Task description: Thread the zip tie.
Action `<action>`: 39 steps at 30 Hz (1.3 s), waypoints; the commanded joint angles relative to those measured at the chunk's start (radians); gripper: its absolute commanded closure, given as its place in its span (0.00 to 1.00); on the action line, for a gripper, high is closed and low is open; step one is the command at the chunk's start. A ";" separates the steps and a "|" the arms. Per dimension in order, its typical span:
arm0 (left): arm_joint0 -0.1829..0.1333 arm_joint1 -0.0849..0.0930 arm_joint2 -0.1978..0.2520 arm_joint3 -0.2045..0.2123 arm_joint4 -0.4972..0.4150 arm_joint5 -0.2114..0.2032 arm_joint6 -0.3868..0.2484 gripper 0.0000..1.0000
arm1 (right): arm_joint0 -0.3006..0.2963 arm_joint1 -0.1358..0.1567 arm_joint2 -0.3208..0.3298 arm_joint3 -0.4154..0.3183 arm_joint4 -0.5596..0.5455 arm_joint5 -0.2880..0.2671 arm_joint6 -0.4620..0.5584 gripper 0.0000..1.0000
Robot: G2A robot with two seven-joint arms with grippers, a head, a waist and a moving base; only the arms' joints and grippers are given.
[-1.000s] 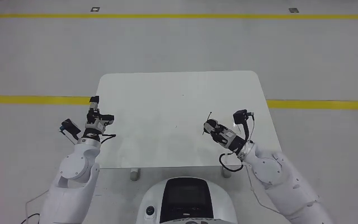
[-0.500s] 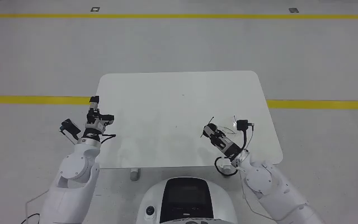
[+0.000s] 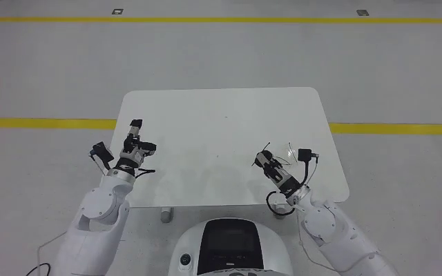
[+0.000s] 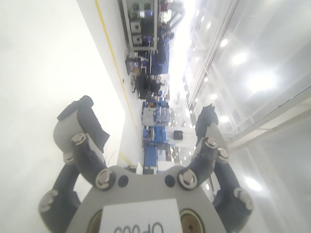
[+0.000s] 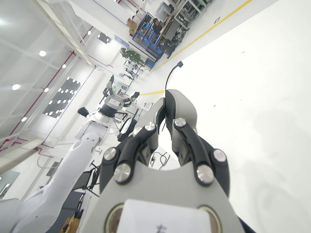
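My right gripper (image 5: 167,112) is shut on a thin black zip tie (image 5: 167,79). The tie runs out past the fingertips and curves up to its small head (image 5: 180,64). From above, the right gripper (image 3: 261,160) hangs over the front right part of the white table (image 3: 221,110), and the zip tie (image 3: 266,147) sticks out of it as a fine dark line. My left gripper (image 3: 140,136) is over the table's left edge, open with nothing in it; its dark fingers (image 4: 82,115) stand wide apart. The left gripper (image 5: 122,87) also shows far off beyond the right one.
The tabletop is plain white with a few tiny dark specks (image 3: 225,116). Grey floor with yellow lines (image 3: 387,127) surrounds the table. Its front edge (image 3: 207,205) lies close under both arms.
The left arm has swung right, from beside the table to over its left edge. The right gripper shifted slightly forward and right, still holding the tie.
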 commanded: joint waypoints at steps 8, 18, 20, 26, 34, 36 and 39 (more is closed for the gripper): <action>-0.012 -0.004 0.091 -0.045 0.056 0.077 -0.036 0.00 | -0.020 -0.008 0.021 0.045 0.009 0.000 -0.099 1.00; -0.028 0.002 0.122 -0.022 0.064 0.087 -0.182 0.00 | -0.015 -0.014 0.017 0.047 0.023 0.001 -0.095 1.00; -0.048 0.005 0.158 -0.003 0.085 0.098 -0.277 0.00 | -0.011 -0.019 0.010 0.056 0.041 0.000 -0.097 1.00; -0.113 0.007 0.232 0.059 0.146 0.132 -0.363 0.00 | 0.005 -0.033 -0.005 0.086 0.095 0.000 -0.083 1.00; -0.119 0.004 0.218 0.062 0.137 0.124 -0.299 0.00 | 0.004 -0.036 -0.003 0.069 0.120 0.000 -0.093 1.00; -0.120 0.004 0.233 0.062 0.148 0.113 -0.306 0.00 | 0.008 -0.038 -0.003 0.069 0.121 0.009 -0.090 1.00; -0.126 0.005 0.269 0.062 0.146 0.089 -0.384 0.00 | 0.018 -0.046 -0.012 0.076 0.125 0.013 -0.093 1.00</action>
